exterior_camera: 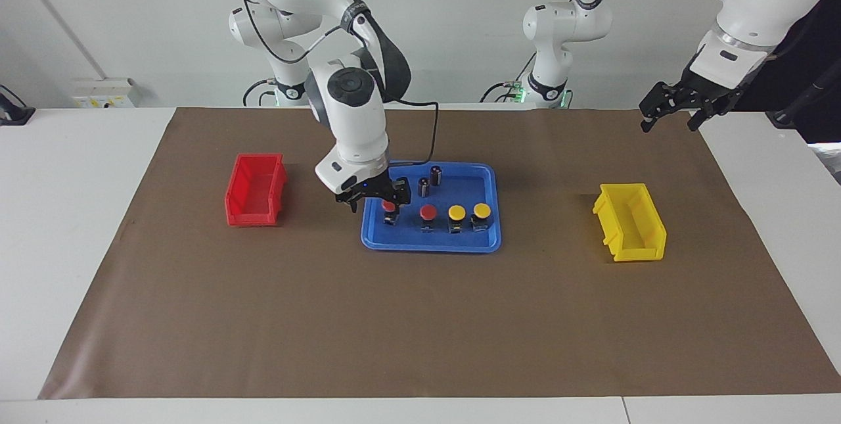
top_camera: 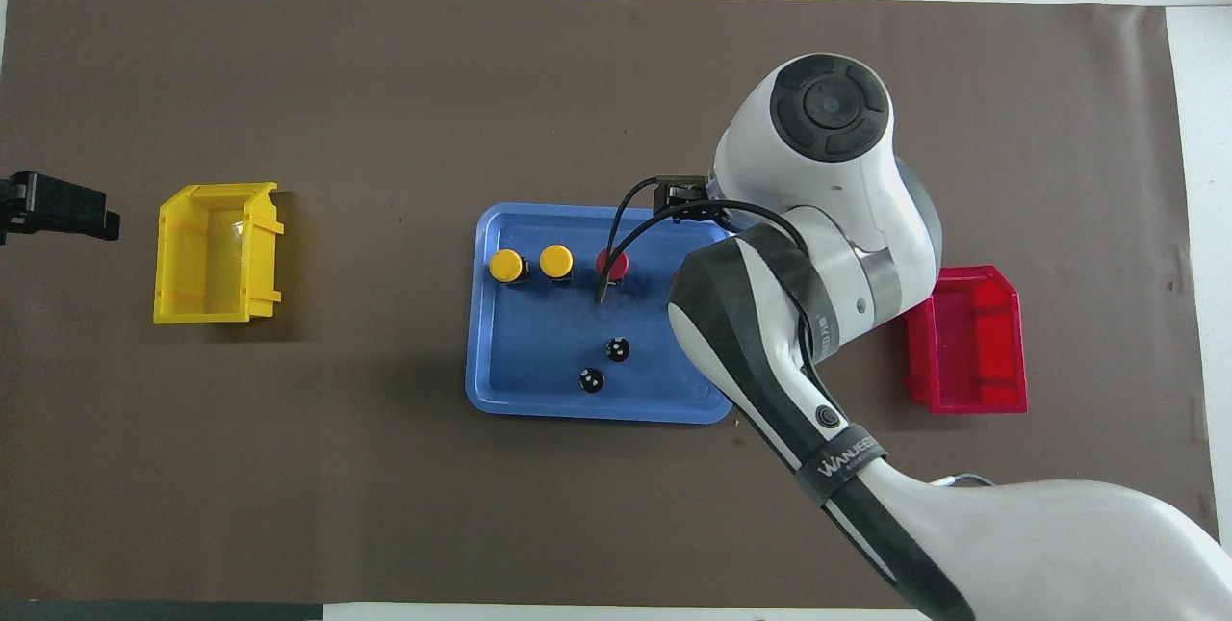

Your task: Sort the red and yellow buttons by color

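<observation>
blue tray (exterior_camera: 489, 240): four buttons (exterior_camera: 428, 213), two cylinders (exterior_camera: 436, 175) | both bins (exterior_camera: 253, 190) hold nothing

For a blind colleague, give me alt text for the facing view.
The right pincer is well above a red button in a blue tray holding four buttons. A red bin and a yellow bin flank the tray; the left pincer waits.
</observation>
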Tool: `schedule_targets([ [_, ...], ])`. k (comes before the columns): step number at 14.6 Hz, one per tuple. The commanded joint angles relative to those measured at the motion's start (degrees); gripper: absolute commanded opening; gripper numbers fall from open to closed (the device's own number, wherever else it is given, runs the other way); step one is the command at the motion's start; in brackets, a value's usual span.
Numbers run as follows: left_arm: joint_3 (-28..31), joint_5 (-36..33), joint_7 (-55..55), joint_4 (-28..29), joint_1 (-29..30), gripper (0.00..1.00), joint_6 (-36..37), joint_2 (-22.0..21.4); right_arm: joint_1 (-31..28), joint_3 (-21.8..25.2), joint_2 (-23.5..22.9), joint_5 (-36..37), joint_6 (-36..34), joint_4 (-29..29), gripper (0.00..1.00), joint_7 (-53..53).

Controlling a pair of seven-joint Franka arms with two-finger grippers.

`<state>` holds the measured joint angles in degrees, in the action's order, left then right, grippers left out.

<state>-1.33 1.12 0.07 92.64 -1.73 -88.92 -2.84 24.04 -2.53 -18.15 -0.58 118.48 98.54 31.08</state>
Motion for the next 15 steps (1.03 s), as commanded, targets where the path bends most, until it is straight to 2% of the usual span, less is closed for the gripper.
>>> schedule_targets([
  [1,0.28,-0.50,-0.34,0.96,-0.12,1.00,0.15,-0.41,2.14,0.16,0.48,0.75,3.94,4.54,0.99,0.73],
  [8,0.28,-0.51,-0.25,1.58,-0.12,1.00,0.06,-0.76,2.41,0.16,0.30,0.93,5.27,7.63,0.80,0.91],
  [15,0.28,-0.51,-0.42,3.07,-0.12,1.00,-1.43,-1.20,2.50,0.16,0.30,0.93,5.71,8.51,0.73,0.91],
])
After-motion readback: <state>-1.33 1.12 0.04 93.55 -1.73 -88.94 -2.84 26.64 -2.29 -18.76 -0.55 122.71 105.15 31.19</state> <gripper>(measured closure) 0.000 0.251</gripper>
